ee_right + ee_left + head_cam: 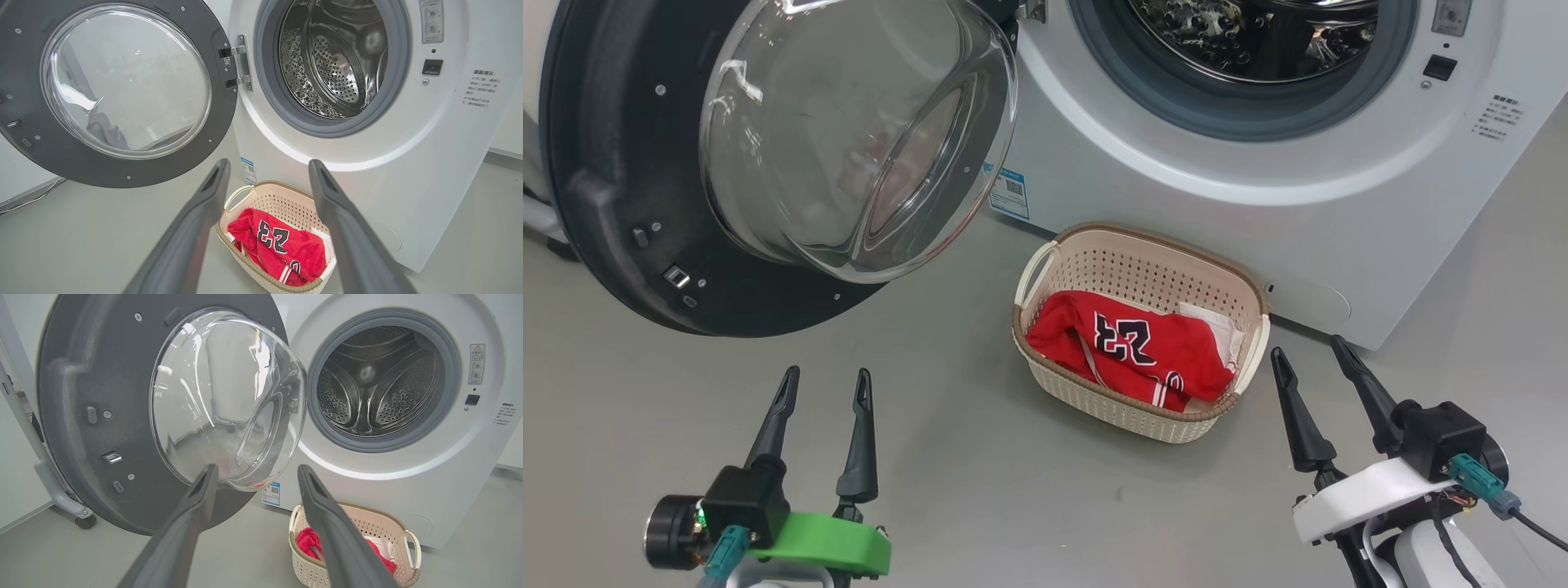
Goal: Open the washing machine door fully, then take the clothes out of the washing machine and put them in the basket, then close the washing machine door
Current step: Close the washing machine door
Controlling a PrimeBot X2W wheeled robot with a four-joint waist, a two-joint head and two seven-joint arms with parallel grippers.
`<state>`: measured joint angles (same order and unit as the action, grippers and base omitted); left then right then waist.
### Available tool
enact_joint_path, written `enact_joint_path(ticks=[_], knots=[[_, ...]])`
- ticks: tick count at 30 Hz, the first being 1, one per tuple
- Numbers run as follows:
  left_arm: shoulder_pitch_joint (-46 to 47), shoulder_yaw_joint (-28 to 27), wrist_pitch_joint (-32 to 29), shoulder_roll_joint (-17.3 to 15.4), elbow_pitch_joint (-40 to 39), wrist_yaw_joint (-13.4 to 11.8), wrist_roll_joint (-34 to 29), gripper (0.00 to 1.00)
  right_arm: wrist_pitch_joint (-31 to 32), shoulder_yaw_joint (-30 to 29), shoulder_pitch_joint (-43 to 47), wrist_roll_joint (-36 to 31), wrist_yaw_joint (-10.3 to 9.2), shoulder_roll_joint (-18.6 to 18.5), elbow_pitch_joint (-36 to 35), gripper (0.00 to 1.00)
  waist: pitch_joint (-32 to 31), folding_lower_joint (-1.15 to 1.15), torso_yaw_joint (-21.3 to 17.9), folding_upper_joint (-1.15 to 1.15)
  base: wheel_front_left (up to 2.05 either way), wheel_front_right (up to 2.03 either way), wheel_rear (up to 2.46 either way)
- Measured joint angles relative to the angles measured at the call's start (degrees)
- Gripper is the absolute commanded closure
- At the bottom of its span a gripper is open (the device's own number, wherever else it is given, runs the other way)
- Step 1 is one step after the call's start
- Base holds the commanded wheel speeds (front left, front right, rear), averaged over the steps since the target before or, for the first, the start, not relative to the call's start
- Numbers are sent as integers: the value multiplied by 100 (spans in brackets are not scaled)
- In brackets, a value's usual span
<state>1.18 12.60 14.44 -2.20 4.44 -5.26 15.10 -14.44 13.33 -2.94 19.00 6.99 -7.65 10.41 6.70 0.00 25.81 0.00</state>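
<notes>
WIDE OPEN, DRUM BARE: The washing machine door (613, 163) stands swung out to the left of the washing machine (1258, 163), its glass bowl bulging toward the near side. Behind the grey gasket, the steel drum (376, 384) looks free of laundry in both wrist views. The clothes (1127, 343) (a red jersey numbered 23 on top, a white piece tucked at the right) lie heaped in the basket (1143, 234). The basket sits on the floor (980, 474) just in front of the machine, below the drum opening. The left hand (827, 373) hovers near the door's lower edge, fingers spread and holding nothing. The right hand (1307, 345) hangs just right of the basket, likewise spread and empty.

By the look of things the unloading is done and only the last step is left: shutting the door. That likely falls to the left hand, the nearer one. It would need to reach round the door's free left edge and draw it toward the near side. From there it would sweep the door rightward on its hinge until the latch meets the machine front, passing clear of the basket.
</notes>
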Motion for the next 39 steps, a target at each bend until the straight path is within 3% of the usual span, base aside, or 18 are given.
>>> enact_joint_path(ticks=[17,18,19,20,32,39], knots=[[-1,1,0,0,-26,-7,53,0,0,-5,-1,0,0,-14,1,0,-1,0,20,0,0,0,0],[-1,1,0,0,-30,-7,53,11,0,-4,-1,0,0,-14,1,0,2,0,19,0,0,0,0],[-1,1,0,0,-31,-7,53,58,0,-4,-1,0,0,-14,1,0,6,0,18,0,0,0,0],[-2,2,0,0,-32,-7,52,98,0,-4,-1,0,0,-14,1,0,10,0,17,0,0,0,0],[-5,-143,0,-5,-326,-8,-74,100,0,57,-4,-31,0,-176,-80,0,308,0,0,0,0,0,0],[199,-479,0,-374,-907,-7,-408,100,0,101,-42,-100,0,-370,-167,0,658,0,0,0,0,0,0]])
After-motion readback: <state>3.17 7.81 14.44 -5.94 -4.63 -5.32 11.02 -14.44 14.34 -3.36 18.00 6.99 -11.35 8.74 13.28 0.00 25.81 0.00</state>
